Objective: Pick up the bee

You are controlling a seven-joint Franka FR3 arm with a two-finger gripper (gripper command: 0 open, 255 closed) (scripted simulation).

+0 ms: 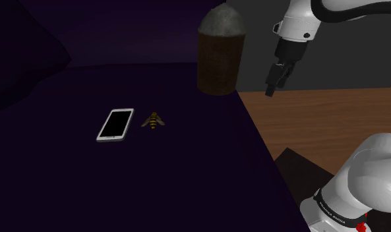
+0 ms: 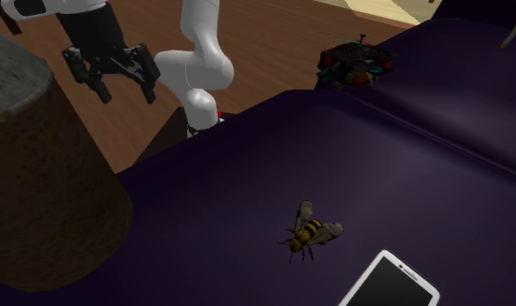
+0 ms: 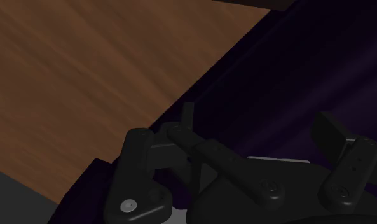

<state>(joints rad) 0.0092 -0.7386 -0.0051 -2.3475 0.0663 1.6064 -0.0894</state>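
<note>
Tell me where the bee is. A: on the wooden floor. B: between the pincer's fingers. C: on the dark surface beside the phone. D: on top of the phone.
C: the bee rests on the dark purple surface next to the phone, apart from it.

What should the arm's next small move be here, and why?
Probably move the gripper toward the shoulder view's left, over the bee, before lowering. The gripper hangs high by the brown cylinder, near the dark surface's edge, fingers apart and empty; the bee lies far off beside the phone.
</note>
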